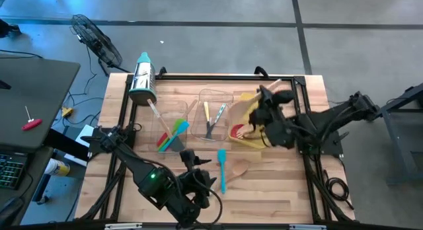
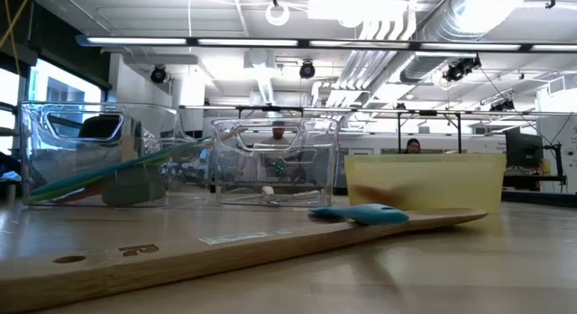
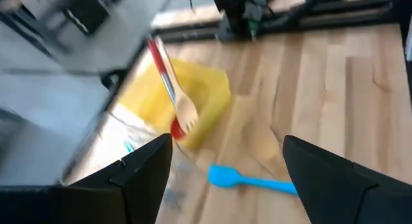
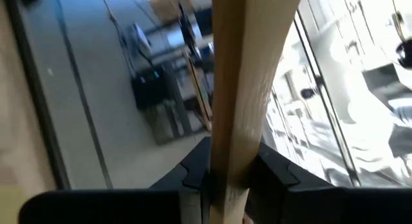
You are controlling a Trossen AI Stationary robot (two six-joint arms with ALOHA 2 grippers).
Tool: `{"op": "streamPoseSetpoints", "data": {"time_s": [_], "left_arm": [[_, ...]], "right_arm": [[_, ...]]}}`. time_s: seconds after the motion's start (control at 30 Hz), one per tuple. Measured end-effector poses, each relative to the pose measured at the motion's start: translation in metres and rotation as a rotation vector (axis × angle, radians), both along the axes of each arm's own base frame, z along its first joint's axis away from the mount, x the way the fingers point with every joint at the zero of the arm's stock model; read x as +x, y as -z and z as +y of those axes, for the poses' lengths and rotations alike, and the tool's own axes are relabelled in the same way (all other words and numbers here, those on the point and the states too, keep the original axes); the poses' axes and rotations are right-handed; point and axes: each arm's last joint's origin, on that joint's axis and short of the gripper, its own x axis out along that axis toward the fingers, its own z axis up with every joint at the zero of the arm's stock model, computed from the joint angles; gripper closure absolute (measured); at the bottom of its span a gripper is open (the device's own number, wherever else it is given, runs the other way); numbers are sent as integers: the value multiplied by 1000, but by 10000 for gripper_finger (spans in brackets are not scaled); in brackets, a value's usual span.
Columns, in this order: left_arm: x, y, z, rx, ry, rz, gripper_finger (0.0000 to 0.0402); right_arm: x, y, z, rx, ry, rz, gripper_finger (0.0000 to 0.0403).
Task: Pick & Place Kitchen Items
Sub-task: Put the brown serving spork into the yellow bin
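right gripper (image 1: 272,98) over yellow bin (image 1: 246,139), fingers (image 4: 273,169) around wooden utensil (image 4: 248,89)

Bare tabletop (image 1: 277,197) front-R; bins (image 1: 215,114) crowd ctr.

surface: pale wooden table (image 1: 277,190) with a black frame along its edges | on it: left clear bin (image 1: 170,127), middle clear bin (image 1: 213,114), yellow bin (image 1: 250,121) in a row | nearer the front: teal spatula (image 1: 223,169) just beside a wooden spoon (image 1: 238,169) | far left: steel cylinder (image 1: 143,76) with a teal cap
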Motion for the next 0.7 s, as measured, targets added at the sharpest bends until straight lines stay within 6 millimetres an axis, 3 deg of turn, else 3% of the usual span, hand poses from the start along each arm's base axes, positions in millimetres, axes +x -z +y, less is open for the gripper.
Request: {"op": "streamPoseSetpoints", "data": {"time_s": [0.4,0.7], "left_arm": [[-8,7,1,-138,-46,74,112],[-6,13,0,-122,-63,88,112]], "right_arm": [[5,16,-76,35,161,196,339],[-20,44,-123,357,191,315,340]]}}
